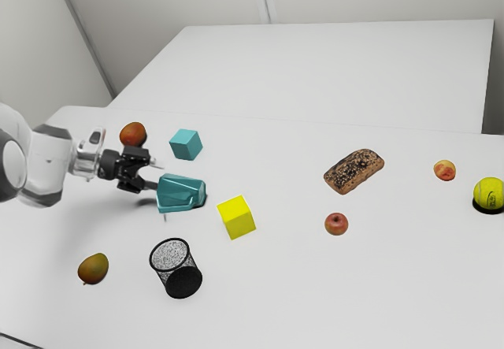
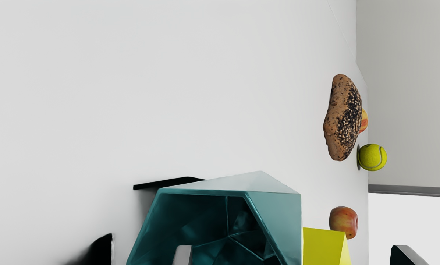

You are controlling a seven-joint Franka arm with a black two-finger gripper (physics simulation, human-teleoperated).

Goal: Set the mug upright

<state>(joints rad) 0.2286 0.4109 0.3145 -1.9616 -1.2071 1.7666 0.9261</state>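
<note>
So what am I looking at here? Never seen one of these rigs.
It's one robot arm with a black two-finger gripper. The exterior view is shot from the arm's side. The wrist view is from a camera on the arm's hand, with its fingertips at the bottom edge.

On the table: a teal mug on its side, mouth toward the gripper, plus a teal cube, yellow cube, mesh cup, bread, tennis ball, apple, reddish fruit, greenish fruit and yellow-red fruit.

Nothing is held; the fingers stand wide apart.
</note>
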